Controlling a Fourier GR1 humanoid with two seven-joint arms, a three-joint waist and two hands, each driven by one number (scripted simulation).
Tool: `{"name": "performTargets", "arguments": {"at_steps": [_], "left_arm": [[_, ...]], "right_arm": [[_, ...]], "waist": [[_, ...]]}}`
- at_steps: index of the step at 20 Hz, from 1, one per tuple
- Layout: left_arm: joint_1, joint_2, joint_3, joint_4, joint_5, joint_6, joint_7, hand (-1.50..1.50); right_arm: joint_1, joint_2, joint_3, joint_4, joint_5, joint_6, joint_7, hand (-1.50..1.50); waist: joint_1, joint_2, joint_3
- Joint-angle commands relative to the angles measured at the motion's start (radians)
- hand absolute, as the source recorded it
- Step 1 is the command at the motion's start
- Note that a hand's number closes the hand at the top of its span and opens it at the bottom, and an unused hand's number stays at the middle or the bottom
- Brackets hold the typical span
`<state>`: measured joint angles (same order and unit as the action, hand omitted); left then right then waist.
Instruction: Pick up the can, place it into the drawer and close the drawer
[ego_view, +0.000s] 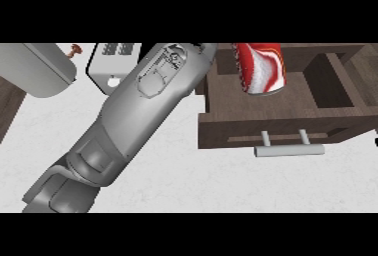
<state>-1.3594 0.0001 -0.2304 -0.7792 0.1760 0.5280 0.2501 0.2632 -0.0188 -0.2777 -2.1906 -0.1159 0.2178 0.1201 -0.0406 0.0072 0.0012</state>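
Observation:
The red and white can (260, 67) shows at the view's top, tilted, over the open dark wooden drawer (221, 125). The can's upper end is cut off by the view's edge, and I cannot tell whether it rests in the drawer or is held. The drawer's grey bar handle (289, 149) faces the counter's front. One large grey forearm (140, 110) runs from the lower left up to the top centre, ending just left of the can. Its hand lies beyond the top edge and is hidden. No other arm shows.
A white boxy appliance (111, 62) with slots stands at the back, partly behind the forearm. A grey rounded object (40, 70) and a small reddish knob (75, 50) are at the top left. White counter (221, 185) spreads below the drawer.

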Motion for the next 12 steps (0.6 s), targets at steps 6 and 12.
{"name": "performTargets", "arguments": {"at_steps": [6, 12], "left_arm": [[-0.093, 0.0, -0.094, 0.203, 0.126, 0.056, -0.112, 1.5], [-0.143, 0.0, -0.111, 0.317, 0.189, 0.018, -0.135, 1.5]], "right_arm": [[-0.017, 0.017, 0.027, 0.02, 0.03, -0.002, -0.02, -1.5], [-0.108, -0.014, 0.011, 0.094, 0.029, -0.012, -0.016, -1.5]], "waist": [[-0.033, 0.007, 0.001], [-0.035, 0.013, 0.001]]}}
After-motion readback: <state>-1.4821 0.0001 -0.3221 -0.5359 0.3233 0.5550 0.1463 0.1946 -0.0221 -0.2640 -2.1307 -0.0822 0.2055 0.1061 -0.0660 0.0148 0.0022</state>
